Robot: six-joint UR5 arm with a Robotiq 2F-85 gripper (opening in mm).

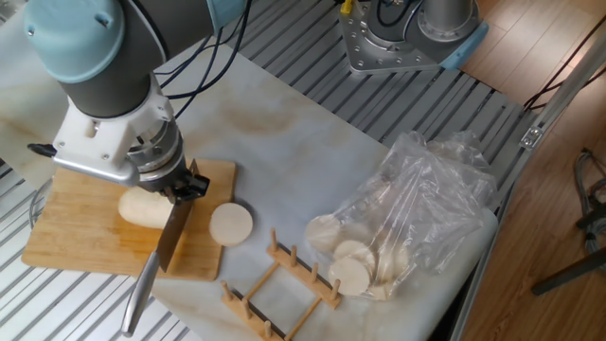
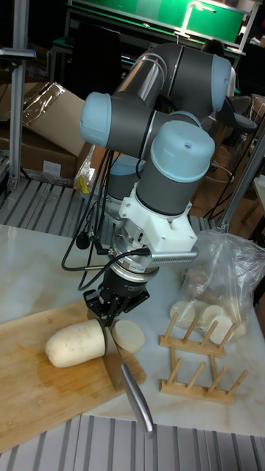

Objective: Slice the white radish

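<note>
The white radish lies on its side on the bamboo cutting board, its flat cut end toward the knife. My gripper hangs just above that cut end, shut on a knife. The blade slants down past the cut face to the board. The steel handle sticks out over the board's front edge. One round cut slice lies flat at the board's right edge.
A wooden peg rack stands beside the slice. Right of it lies a clear plastic bag holding pale round slices. A metal arm base stands at the back on a slatted metal table.
</note>
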